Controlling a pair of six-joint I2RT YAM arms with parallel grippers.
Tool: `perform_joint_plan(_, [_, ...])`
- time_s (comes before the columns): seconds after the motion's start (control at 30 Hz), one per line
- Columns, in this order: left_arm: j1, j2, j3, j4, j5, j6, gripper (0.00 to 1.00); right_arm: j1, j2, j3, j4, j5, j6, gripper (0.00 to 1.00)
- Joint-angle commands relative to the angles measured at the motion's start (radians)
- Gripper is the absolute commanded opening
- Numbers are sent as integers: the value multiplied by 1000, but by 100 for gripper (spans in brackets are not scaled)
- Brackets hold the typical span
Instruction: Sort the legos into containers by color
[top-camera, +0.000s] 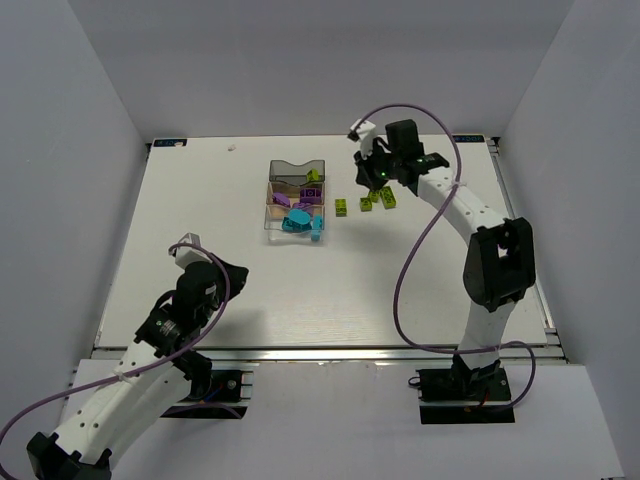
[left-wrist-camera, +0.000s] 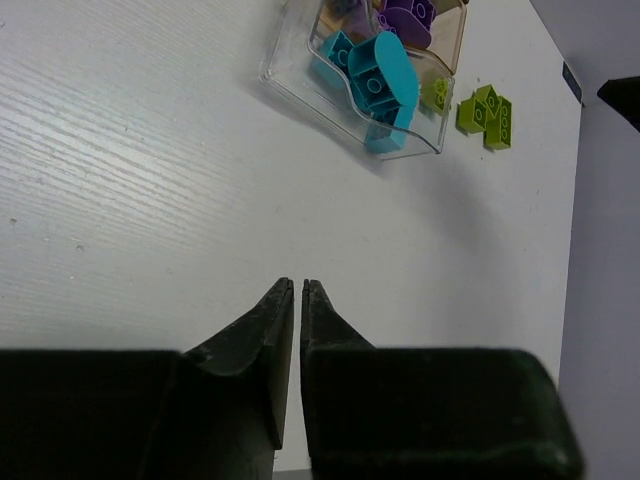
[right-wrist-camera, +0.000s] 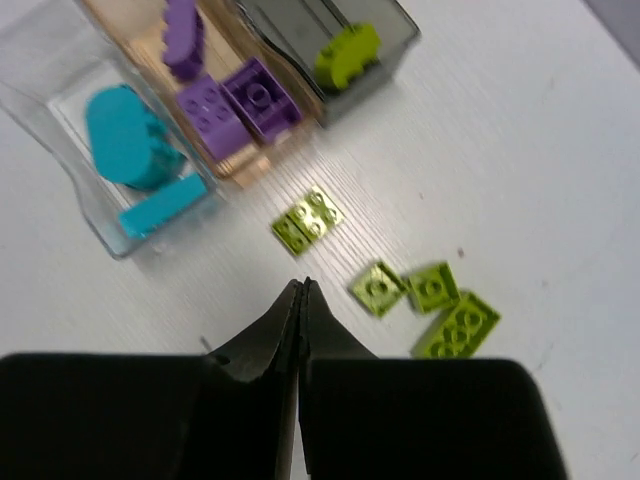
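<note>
Three bins stand in a row: smoky grey (top-camera: 296, 170) with a lime lego (right-wrist-camera: 346, 50), amber (top-camera: 272, 197) with purple legos (right-wrist-camera: 240, 105), clear (top-camera: 270, 228) with cyan legos (right-wrist-camera: 130, 140). Several lime legos lie on the table right of the bins (top-camera: 341, 207) (top-camera: 383, 197); in the right wrist view they are a flat plate (right-wrist-camera: 309, 220), two small ones (right-wrist-camera: 379, 287) (right-wrist-camera: 432, 286) and a longer one (right-wrist-camera: 458, 325). My right gripper (right-wrist-camera: 303, 285) is shut and empty, hovering well above the table. My left gripper (left-wrist-camera: 298, 285) is shut and empty, near the table's front left (top-camera: 238, 270), far from the bins.
White walls enclose the table on three sides. The left wrist view shows the clear bin's rim (left-wrist-camera: 300, 95) with cyan legos (left-wrist-camera: 375, 85) and the lime legos (left-wrist-camera: 486, 112) beyond it. The right arm's purple cable (top-camera: 405, 270) loops over the table's right half.
</note>
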Motion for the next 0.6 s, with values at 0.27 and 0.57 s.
perform_joint_plan(0.27, [3, -19, -10, 18, 22, -4, 35, -180, 41, -37, -37, 75, 131, 34])
perform_joint_plan(0.57, [3, 6, -1, 12, 13, -13, 62, -195, 182, 37, -100, 168, 150, 74])
